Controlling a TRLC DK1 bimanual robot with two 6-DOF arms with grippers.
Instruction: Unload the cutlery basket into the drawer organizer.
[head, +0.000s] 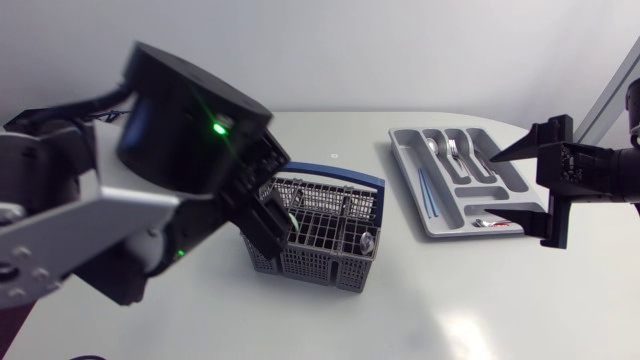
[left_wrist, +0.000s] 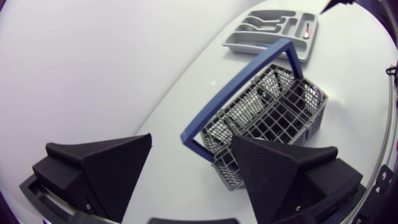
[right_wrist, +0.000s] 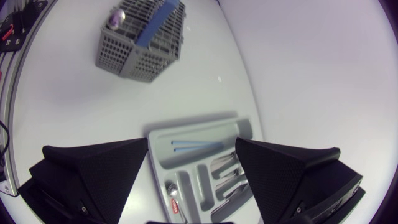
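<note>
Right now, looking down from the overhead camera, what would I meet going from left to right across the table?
left arm → grey cutlery basket with a blue handle → grey drawer organizer → right arm

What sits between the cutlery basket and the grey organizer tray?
Nothing; only bare table lies between the basket and the organizer, clearest in the head view.

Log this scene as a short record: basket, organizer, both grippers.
basket: grey, blue handle, mid-table, at least one utensil inside
organizer: on the right arm's side, holding cutlery and blue sticks
left gripper: open, empty, above the basket
right gripper: open, empty, above the organizer
</note>
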